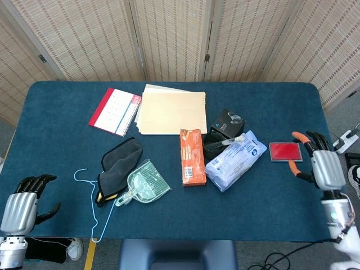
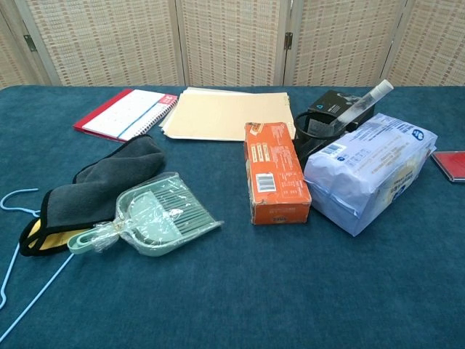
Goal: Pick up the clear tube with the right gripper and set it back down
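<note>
Head view: the right hand is empty, fingers spread wide. The clear tube leans in the black cup, well left of that hand, untouched.

Blue table: notebook, folders at far edge; cloth, dustpan, hanger near left; orange box, pouch mid; red case right.
</note>
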